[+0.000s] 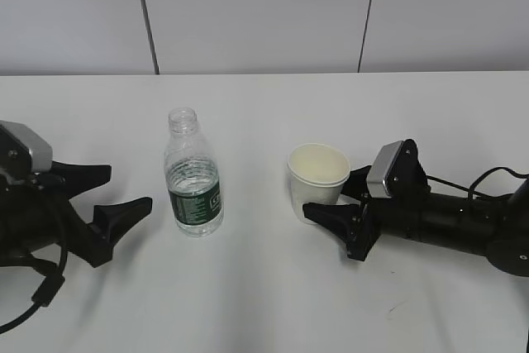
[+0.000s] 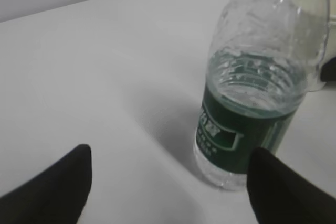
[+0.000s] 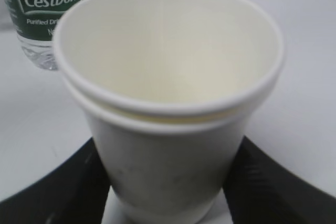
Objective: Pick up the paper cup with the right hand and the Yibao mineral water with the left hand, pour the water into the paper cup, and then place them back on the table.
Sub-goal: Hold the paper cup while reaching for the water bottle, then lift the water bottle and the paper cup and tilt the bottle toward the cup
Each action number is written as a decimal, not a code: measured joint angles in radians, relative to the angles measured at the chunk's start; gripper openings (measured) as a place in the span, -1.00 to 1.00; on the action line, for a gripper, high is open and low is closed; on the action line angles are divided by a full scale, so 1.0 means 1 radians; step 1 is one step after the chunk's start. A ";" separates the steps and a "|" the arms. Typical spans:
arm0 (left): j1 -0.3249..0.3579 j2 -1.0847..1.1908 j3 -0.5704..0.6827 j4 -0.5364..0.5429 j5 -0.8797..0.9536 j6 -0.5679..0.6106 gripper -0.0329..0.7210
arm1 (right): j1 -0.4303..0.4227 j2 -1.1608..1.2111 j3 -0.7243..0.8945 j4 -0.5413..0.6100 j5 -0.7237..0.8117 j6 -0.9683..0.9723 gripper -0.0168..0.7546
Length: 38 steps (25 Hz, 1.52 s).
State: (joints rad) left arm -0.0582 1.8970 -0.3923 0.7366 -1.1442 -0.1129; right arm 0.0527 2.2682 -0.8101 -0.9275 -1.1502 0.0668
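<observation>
The paper cup (image 1: 318, 173) stands upright and empty on the white table (image 1: 264, 287); in the right wrist view (image 3: 168, 77) it shows a doubled rim. My right gripper (image 1: 331, 194) lies low on the table with its fingers against both sides of the cup's lower wall (image 3: 168, 182). The Yibao mineral water (image 1: 193, 175) stands upright and capless, about half full, left of the cup; it also shows in the left wrist view (image 2: 257, 93). My left gripper (image 1: 128, 186) is open and empty, a short way left of the bottle, its fingers (image 2: 52, 187) apart from it.
A pale panelled wall (image 1: 264, 14) runs behind the table's far edge. Black cables (image 1: 496, 175) trail behind the right arm. The bottle's base also shows at the upper left of the right wrist view (image 3: 44, 19).
</observation>
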 joint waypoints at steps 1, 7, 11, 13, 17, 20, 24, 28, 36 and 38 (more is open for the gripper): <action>-0.014 0.005 -0.011 -0.002 0.000 -0.006 0.55 | 0.000 0.000 0.000 0.000 0.000 0.000 0.28; -0.098 0.080 -0.098 -0.030 0.000 -0.019 0.55 | 0.000 0.000 0.000 0.013 0.000 0.000 0.28; -0.127 0.127 -0.157 -0.040 0.001 -0.031 0.55 | 0.000 0.000 0.000 0.018 0.000 0.000 0.28; -0.140 0.144 -0.184 -0.041 0.001 -0.064 0.55 | 0.000 0.000 0.000 0.018 0.000 0.000 0.28; -0.165 0.170 -0.221 -0.033 0.001 -0.120 0.55 | 0.000 0.000 0.000 0.019 0.000 0.000 0.28; -0.179 0.176 -0.234 -0.033 0.001 -0.132 0.55 | 0.000 0.000 0.000 0.019 0.000 0.000 0.28; -0.204 0.177 -0.274 -0.031 0.001 -0.155 0.55 | 0.000 0.000 0.000 0.019 0.000 0.000 0.28; -0.220 0.177 -0.297 -0.028 0.000 -0.173 0.55 | 0.000 0.000 0.000 0.019 0.000 0.000 0.28; -0.242 0.178 -0.310 -0.032 0.000 -0.188 0.55 | 0.000 0.000 0.000 0.019 0.000 0.000 0.28; -0.243 0.178 -0.310 -0.033 0.000 -0.188 0.55 | 0.000 0.000 0.000 0.019 0.000 0.000 0.28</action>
State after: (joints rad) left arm -0.3009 2.0750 -0.7021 0.7039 -1.1439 -0.3008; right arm 0.0527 2.2682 -0.8101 -0.9081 -1.1502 0.0668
